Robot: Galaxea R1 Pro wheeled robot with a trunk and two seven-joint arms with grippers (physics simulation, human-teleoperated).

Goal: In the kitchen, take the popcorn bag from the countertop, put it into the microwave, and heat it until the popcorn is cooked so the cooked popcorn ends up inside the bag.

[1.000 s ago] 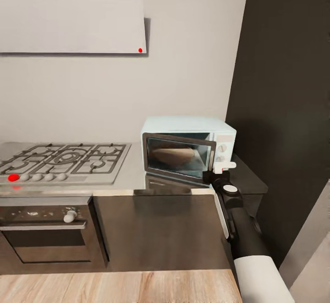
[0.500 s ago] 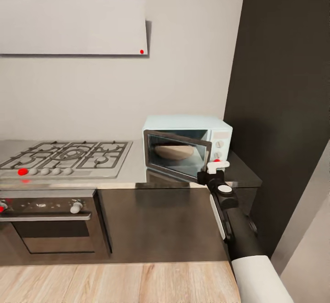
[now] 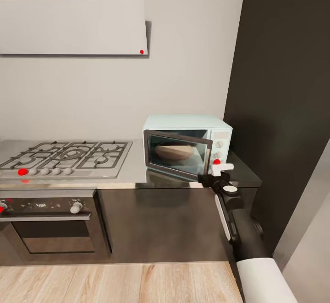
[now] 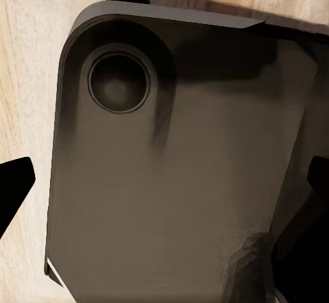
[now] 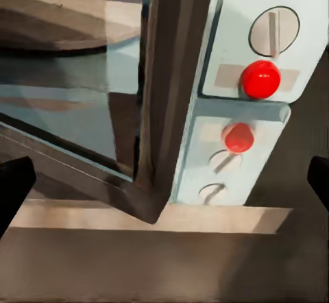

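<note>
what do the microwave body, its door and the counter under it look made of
Microwave body: pale mint, matte, likely painted metal or plastic; the render leaves that open. Door: dark frame around see-through glass, a tan shape visible behind it. Counter: glossy grey, steel-like, mirroring the door's lower edge.

Readable text: none – no words or numbers
Microwave (image 3: pixel 187 146) panel: round knobs, red dot – unlettered
Oven (image 3: pixel 48 223) front: markings blurred
</note>
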